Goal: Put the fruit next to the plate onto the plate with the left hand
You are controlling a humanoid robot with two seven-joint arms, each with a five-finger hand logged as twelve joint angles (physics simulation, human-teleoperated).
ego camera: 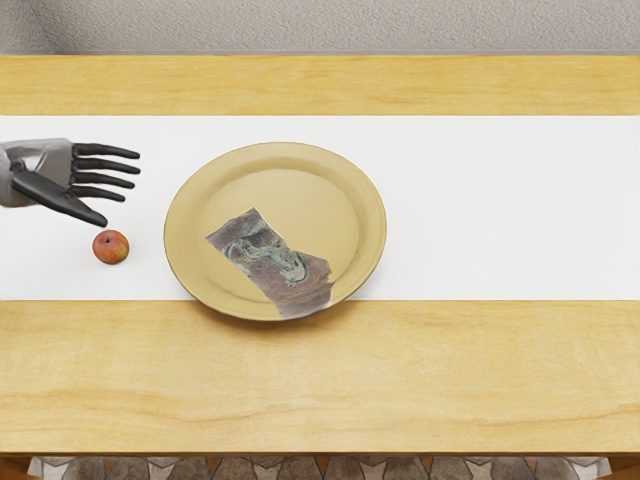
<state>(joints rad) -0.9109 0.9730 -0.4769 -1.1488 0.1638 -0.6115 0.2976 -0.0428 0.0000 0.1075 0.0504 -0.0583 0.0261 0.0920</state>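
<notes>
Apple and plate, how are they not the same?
The apple is small and ball-shaped; the plate is wide and flat. The apple is red and yellow; the plate is tan with a grey patterned patch. Both lie on the table, apart from each other.

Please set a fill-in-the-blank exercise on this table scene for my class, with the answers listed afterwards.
1. As the picture shows it, the apple lies to the ____ of the plate.
2. The left hand, close to the apple, holds ____.
3. The apple rests on the white cloth, not yet on the ____.
4. The number of hands in view is ____.

Answers: left; nothing; plate; one.
</notes>
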